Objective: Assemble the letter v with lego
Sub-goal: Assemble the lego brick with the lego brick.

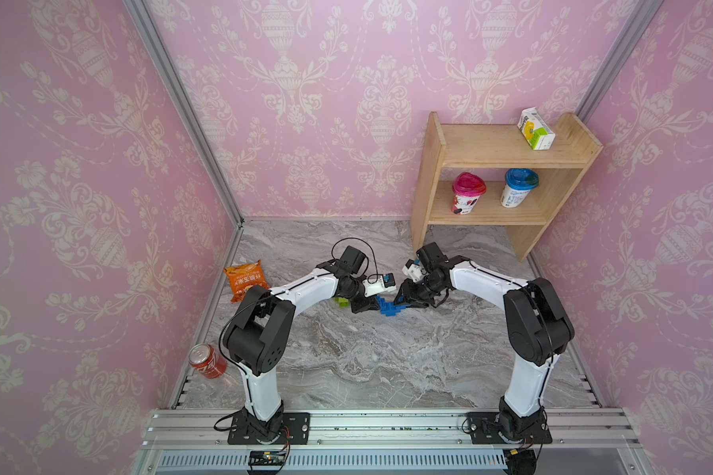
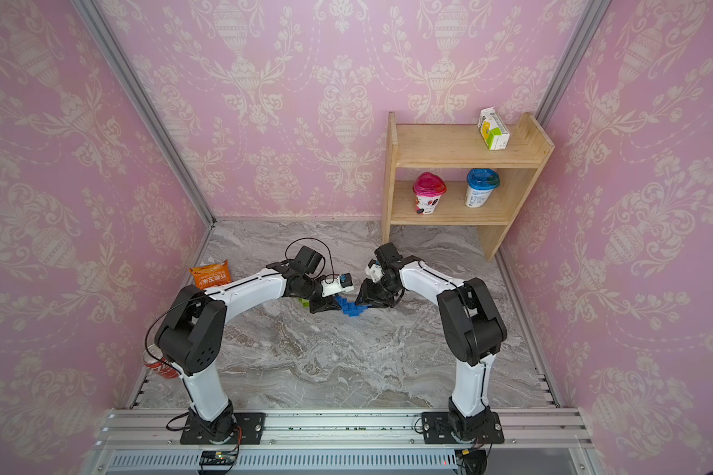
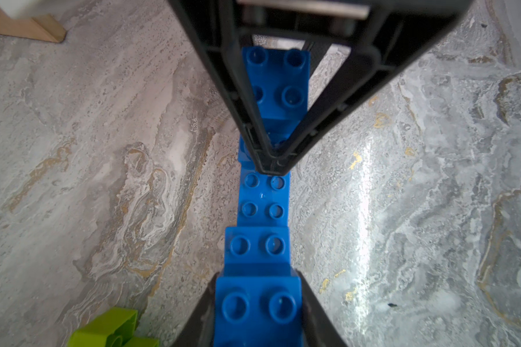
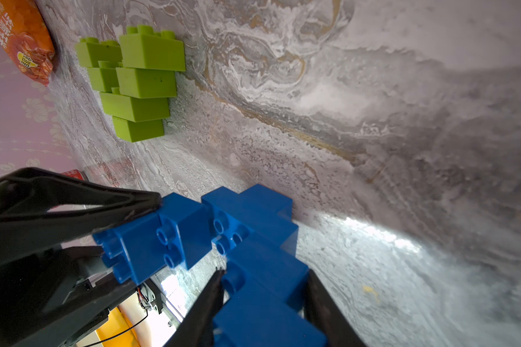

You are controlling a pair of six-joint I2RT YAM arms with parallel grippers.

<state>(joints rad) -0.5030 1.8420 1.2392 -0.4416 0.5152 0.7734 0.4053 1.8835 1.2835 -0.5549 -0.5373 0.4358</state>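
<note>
The left gripper [image 3: 257, 279] is clamped narrow on a blue piece [image 4: 145, 249] and the right gripper [image 4: 265, 273] grips the blue stepped stack [image 4: 262, 228], the two meeting between the arms over the table [image 1: 387, 362]. To seat them, line the studs up squarely and press straight together, keeping both grips firm; whether they have locked I cannot tell. Beyond them the green stack [image 4: 139, 81] lies on the table.

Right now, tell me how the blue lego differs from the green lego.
Colour: the blue lego is deep blue, the green lego lime.
Grip: the left gripper and right gripper each clamp the blue lego; the green lego lies free on the table.
Shape: the blue lego runs as a long stepped row, the green lego is a compact cluster narrowing to one brick.
Both are studded bricks pressed together in steps.
</note>
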